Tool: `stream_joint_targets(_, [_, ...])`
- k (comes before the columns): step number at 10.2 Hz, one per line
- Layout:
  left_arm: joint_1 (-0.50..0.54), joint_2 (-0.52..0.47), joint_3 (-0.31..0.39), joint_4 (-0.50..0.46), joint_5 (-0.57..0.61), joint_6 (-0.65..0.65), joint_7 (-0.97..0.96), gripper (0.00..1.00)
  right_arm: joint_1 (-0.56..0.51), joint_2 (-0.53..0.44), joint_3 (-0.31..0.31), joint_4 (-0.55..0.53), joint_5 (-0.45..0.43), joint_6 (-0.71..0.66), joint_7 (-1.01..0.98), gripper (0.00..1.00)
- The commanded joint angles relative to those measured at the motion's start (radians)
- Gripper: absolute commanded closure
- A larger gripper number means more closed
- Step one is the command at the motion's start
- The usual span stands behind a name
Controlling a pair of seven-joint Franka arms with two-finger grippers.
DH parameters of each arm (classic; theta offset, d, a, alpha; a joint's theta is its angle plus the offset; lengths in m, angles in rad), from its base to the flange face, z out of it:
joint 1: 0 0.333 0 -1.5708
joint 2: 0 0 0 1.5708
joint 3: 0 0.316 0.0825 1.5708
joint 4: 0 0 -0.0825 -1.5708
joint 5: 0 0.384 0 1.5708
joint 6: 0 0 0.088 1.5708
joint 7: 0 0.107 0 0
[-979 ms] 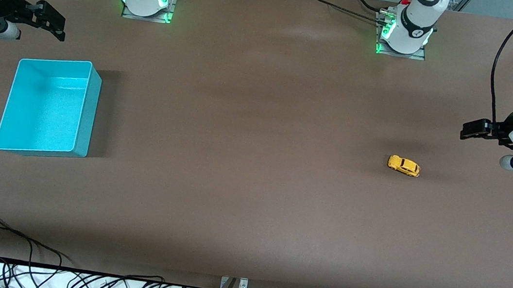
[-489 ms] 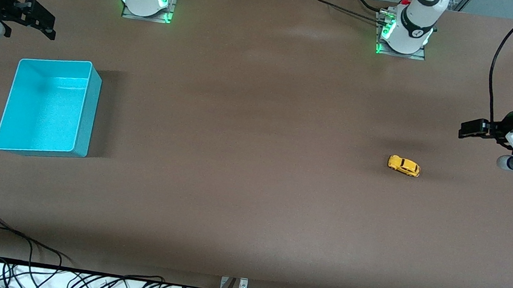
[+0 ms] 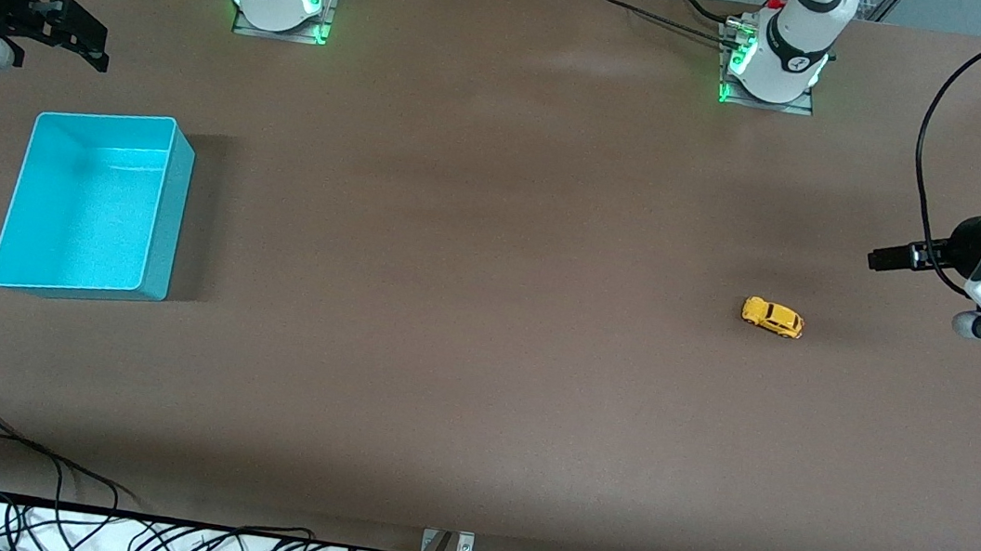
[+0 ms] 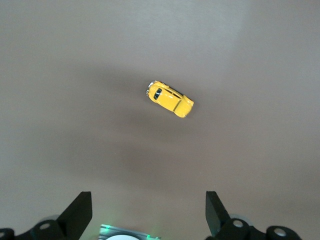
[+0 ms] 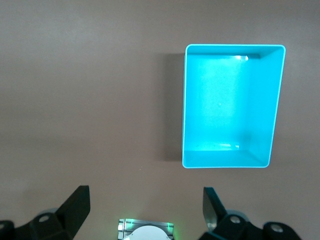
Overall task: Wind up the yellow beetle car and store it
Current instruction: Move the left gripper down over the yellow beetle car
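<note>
The yellow beetle car point(image 3: 772, 317) sits on its wheels on the bare brown table point(image 3: 477, 386), toward the left arm's end, touched by nothing. The turquoise bin point(image 3: 167, 208) stands well apart from it, toward the right arm's end, at about the same depth and reaching a little farther from the front camera; its inside shows nothing but its own floor. The left gripper point(image 3: 886, 259) hangs in the air over the table near the car, jaws spread wide, holding nothing. The right gripper point(image 3: 76, 33) hovers over the table just past the bin's farther edge, jaws likewise apart and empty. Both arm bases stand farthest back.
</note>
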Motion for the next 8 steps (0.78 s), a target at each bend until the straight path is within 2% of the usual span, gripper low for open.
stream_joint_targets(1, [0.008, -0.003, -0.002, -0.104, -0.018, 0.145, -0.205, 0.00, 0.014, 0.009, 0.005, 0.021, -0.005, -0.028, -0.031, 0.00])
stream_joint_targets(4, [0.008, 0.050, -0.002, -0.185, -0.012, 0.212, -0.438, 0.00, 0.016, 0.021, 0.030, 0.021, -0.002, -0.023, -0.021, 0.00])
stream_joint_targets(7, [0.005, 0.122, -0.003, -0.249, -0.025, 0.340, -0.709, 0.00, 0.015, 0.022, 0.028, 0.021, -0.005, -0.014, -0.021, 0.00])
stream_joint_targets(8, [0.005, 0.124, -0.005, -0.297, -0.028, 0.426, -0.777, 0.00, 0.010, 0.022, 0.024, 0.021, -0.003, -0.014, -0.021, 0.00])
